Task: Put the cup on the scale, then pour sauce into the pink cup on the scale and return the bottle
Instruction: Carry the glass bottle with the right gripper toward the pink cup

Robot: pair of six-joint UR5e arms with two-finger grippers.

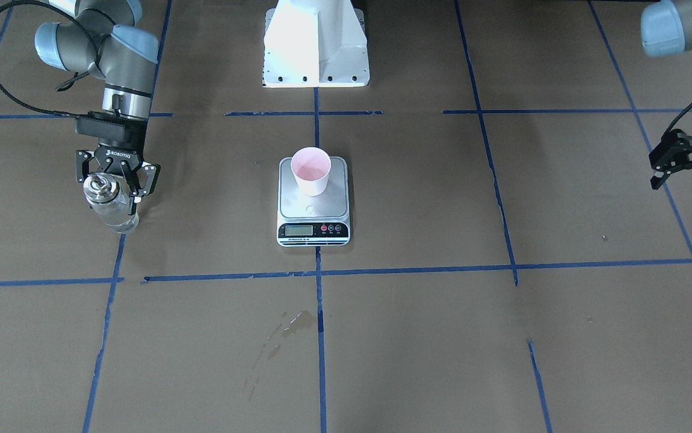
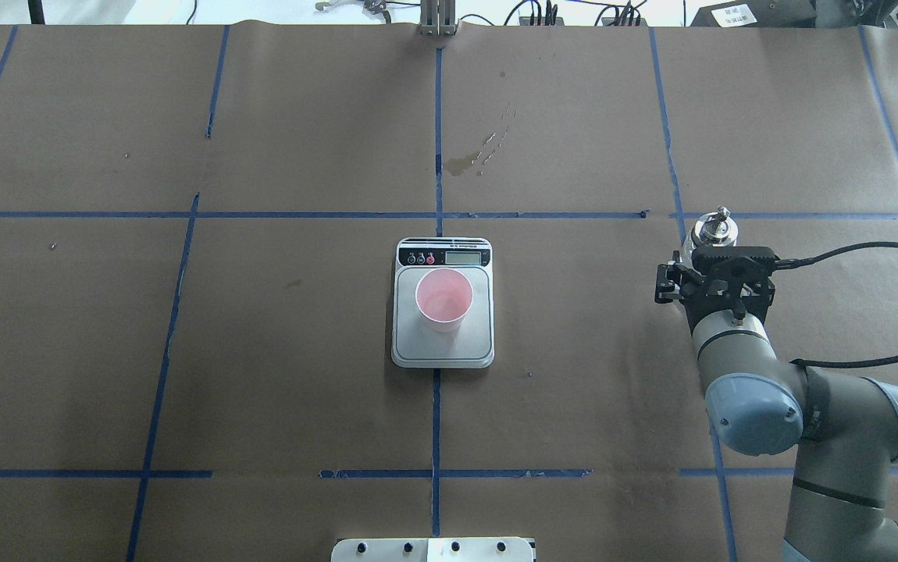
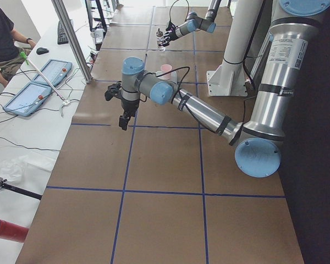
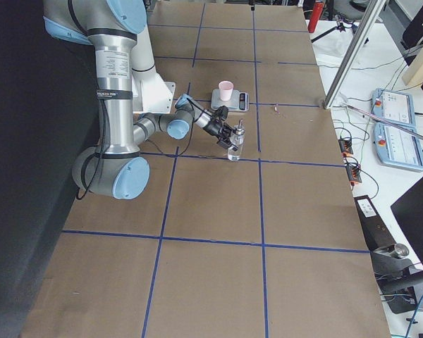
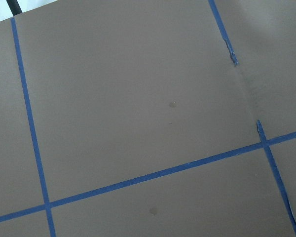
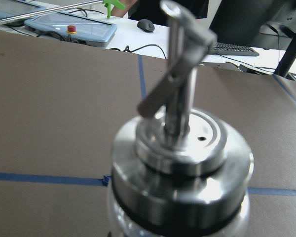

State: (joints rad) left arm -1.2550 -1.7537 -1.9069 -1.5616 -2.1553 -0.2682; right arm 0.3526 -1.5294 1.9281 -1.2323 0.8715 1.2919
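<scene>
The pink cup (image 1: 311, 171) stands upright on the steel platform of the scale (image 1: 313, 207) at the table's middle, also in the overhead view (image 2: 443, 298). My right gripper (image 1: 112, 195) is closing on the clear glass bottle (image 1: 109, 207), fingers on either side of its body below the silver cap (image 6: 180, 148). The bottle is upright, its base at the table on a blue tape line (image 2: 713, 230). Clear sauce shows low in the glass. My left gripper (image 1: 689, 180) hangs open and empty, far off to the robot's left.
The robot's white base (image 1: 316, 45) stands behind the scale. A dried stain (image 1: 290, 325) marks the paper on the operators' side. Blue tape lines grid the brown table. Operators' tablets and cables (image 4: 395, 120) lie beyond the table's edge.
</scene>
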